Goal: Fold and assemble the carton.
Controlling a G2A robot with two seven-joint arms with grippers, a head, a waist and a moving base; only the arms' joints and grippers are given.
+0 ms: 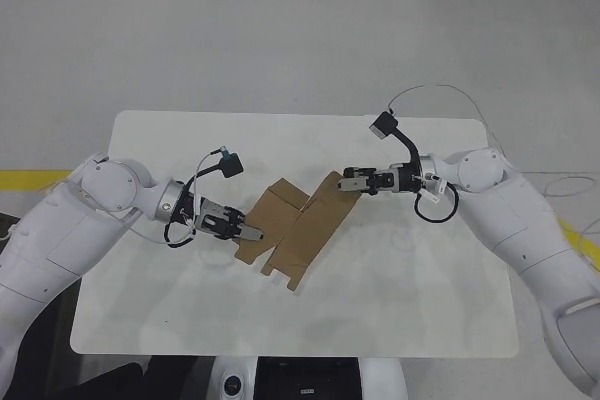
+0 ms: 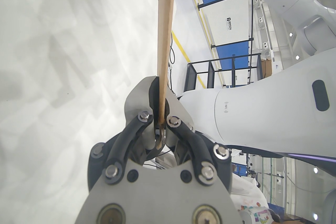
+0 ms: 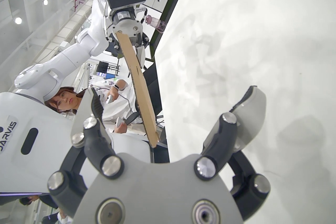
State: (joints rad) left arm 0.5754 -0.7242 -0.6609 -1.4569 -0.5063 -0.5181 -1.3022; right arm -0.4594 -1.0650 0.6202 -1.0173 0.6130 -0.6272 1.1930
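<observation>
The carton (image 1: 300,225) is a flat blank (no panel raised yet), held over the tabletop (image 1: 430,300) by the left fingers (image 2: 139,101) clamped on one edge, the right fingers (image 3: 252,104) spread open about its far end, so all folding remains.

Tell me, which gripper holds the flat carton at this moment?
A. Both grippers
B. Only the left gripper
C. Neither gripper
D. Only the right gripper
B: in the left wrist view the left gripper is shut on the edge of the carton, while in the right wrist view the right gripper is open, with its fingers well apart from the cardboard.
</observation>
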